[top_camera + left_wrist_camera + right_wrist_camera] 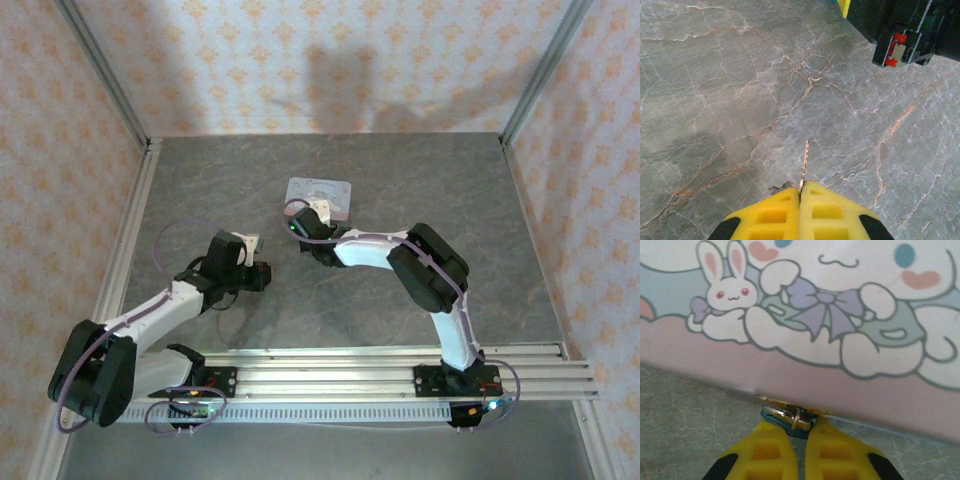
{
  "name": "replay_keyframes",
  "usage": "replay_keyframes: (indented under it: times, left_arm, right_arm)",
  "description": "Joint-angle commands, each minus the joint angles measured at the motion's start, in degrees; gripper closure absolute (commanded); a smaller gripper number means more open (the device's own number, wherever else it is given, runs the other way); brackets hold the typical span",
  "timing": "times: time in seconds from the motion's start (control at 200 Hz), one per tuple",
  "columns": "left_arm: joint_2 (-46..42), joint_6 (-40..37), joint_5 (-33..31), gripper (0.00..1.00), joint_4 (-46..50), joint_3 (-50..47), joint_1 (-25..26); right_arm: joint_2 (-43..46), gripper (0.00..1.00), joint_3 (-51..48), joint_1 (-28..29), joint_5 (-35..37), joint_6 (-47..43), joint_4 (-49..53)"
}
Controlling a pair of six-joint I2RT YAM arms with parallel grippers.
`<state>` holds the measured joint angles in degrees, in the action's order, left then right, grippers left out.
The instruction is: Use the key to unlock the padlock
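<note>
My left gripper [800, 197] hides the head of the key [804, 162]; my right gripper [799, 434] covers most of the blurred padlock [789, 423].

I see 2 arms with white link shells and black joint housings: the left arm [165, 305] at lower left of the top view, the right arm [455, 330] at centre right. A thin lilac cable [162, 242] runs along each. Their black bases [465, 383] carry green and orange lights. On my wrist feeds, the left gripper [801, 187] and right gripper [797, 423] have yellow fingers [775, 215] with rectangular recesses and black patches at the lower corners.
</note>
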<state>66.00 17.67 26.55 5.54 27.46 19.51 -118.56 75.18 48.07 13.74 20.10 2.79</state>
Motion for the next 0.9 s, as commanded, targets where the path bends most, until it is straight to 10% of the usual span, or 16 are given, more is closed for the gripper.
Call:
replay_keyframes:
  times: [0.0,0.561,0.896]
  left_arm:
    - [-1.09,-1.93,-0.73,1.0,-0.96,-0.9,0.18]
    - [-1.98,-3.17,4.54,1.0,-4.96,-1.31,0.18]
    - [-1.31,-4.25,4.84,1.0,-2.99,0.84,0.18]
  right_arm:
    - [1.77,1.0,-0.18,-0.65,-1.32,-2.38,0.13]
    - [9.61,1.0,-3.06,-3.87,-27.44,-1.35,4.93]
    - [12.84,0.96,-3.72,-3.96,-14.53,2.98,14.36]
